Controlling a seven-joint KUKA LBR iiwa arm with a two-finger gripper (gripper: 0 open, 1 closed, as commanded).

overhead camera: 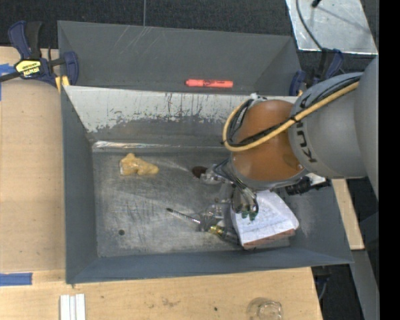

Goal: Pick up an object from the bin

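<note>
A tan lump lies toward the back left corner of the bin. The hand is low near the front edge, right of middle; I cannot tell how far open it is. Just beside it, in the front right corner, lies a white pad with a brown edge.

Grey arm with black lettering, orange wrist cover, looped yellow-and-black cables

The bin is matt grey metal, its floor scuffed and scratched. At the bin's left a tan lump looks rough, perhaps foam. The pad at its right is white paper; the orange cover is glossy.
</note>
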